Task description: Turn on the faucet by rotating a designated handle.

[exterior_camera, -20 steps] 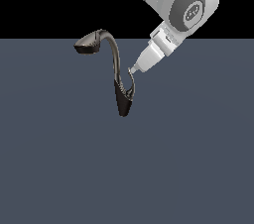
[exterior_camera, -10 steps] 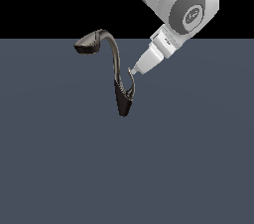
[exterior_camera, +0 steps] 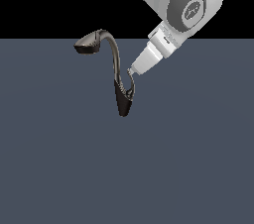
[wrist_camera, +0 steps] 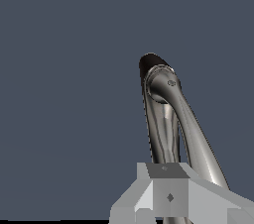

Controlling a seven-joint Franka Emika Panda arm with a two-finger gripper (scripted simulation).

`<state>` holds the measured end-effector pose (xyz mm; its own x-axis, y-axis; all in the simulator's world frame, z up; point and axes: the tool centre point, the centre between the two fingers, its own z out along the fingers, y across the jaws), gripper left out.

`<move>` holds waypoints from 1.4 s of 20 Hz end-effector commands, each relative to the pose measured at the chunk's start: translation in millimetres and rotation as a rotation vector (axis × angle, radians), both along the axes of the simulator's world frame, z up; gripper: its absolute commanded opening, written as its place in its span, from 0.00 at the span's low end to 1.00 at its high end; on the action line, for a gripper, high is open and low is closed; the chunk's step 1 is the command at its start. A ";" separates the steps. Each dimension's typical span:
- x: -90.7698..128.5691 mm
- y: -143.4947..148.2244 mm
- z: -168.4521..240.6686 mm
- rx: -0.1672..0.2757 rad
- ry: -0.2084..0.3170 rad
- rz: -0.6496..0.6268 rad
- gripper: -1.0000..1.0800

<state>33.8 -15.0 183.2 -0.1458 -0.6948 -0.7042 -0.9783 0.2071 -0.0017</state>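
Touching thin curved dark-grey handle (exterior_camera: pixel 131 85), centre frame: white gripper (exterior_camera: pixel 130 71) | jaw opening unclear | only exterior view shows dark metallic gooseneck faucet (exterior_camera: pixel 113 58) spray head

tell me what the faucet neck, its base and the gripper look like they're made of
The faucet neck looks like polished grey metal, going by its bright streaked highlights in the wrist view. Its cone base looks darker, maybe matte black metal or plastic; hard to tell. The gripper looks like smooth white-grey plastic or painted casing, flat-shaded with no reflections.

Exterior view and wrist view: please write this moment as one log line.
phase: at handle | gripper: tip at top of handle, jaw state unclear | faucet: upright, spray head toward exterior view's left
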 end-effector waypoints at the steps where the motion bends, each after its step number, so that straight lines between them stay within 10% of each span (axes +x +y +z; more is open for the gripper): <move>1: -9.3 6.0 4.1 0.004 0.001 0.006 0.00; 28: -73.7 -11.2 -23.5 0.003 -0.009 0.007 0.00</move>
<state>-29.1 -13.9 176.3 -0.1085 -0.6951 -0.7107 -0.9820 0.1861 -0.0321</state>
